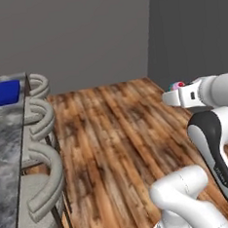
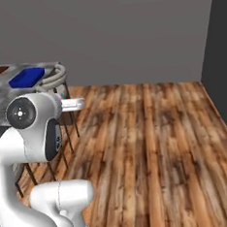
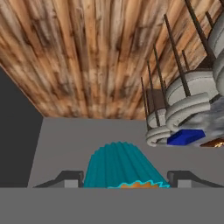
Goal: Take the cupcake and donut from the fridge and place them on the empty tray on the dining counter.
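The ribbed teal wrapper of the cupcake [image 3: 124,168] is clamped between the pincer [image 3: 124,178] fingers. A blue tray [image 1: 4,93] is seen on the marbled worktop [image 1: 5,159], beside curved-backed stools [image 1: 42,164].

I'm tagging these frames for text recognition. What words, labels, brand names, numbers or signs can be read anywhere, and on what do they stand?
None: no readable text stands on anything here.
The cupcake wrapper: plain teal pleats, no print.
The blue tray on the dining counter: plain, no label.
The stools, wooden floor and grey walls: no lettering or signs.
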You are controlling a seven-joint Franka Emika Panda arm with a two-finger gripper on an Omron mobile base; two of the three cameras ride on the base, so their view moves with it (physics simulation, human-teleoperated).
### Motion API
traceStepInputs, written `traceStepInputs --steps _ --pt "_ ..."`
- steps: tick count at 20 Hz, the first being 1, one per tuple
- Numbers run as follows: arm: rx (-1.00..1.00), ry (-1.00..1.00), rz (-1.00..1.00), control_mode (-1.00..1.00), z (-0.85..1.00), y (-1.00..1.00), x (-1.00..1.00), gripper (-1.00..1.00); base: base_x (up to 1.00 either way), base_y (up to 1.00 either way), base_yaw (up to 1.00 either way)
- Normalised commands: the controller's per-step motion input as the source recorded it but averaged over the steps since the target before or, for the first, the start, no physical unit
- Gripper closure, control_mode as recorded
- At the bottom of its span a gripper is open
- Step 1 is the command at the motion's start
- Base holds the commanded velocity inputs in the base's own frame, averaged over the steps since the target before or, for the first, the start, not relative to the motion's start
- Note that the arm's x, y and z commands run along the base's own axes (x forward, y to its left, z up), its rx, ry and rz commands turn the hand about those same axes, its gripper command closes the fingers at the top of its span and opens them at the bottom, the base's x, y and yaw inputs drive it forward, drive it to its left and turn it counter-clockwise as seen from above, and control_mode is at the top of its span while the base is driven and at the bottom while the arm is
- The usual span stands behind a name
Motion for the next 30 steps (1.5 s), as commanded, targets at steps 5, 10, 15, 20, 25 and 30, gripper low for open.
traceStepInputs --steps 5,10,15,20,25,30 --pt "0.0 0.0 0.0 1.0 0.0 0.0 0.0 1.0 1.0 0.0 0.23" --pt "0.0 0.0 0.0 1.0 0.0 0.0 0.0 1.0 1.0 -0.03 0.34" --pt "0.0 0.0 0.0 1.0 0.0 0.0 0.0 1.0 1.0 0.0 0.46" --pt "0.0 0.0 0.0 1.0 0.0 0.0 0.0 1.0 1.0 -0.08 0.47" --pt "0.0 0.0 0.0 1.0 0.0 0.0 0.0 1.0 1.0 -0.26 0.46" --pt "0.0 0.0 0.0 1.0 0.0 0.0 0.0 1.0 1.0 -0.1 0.49"
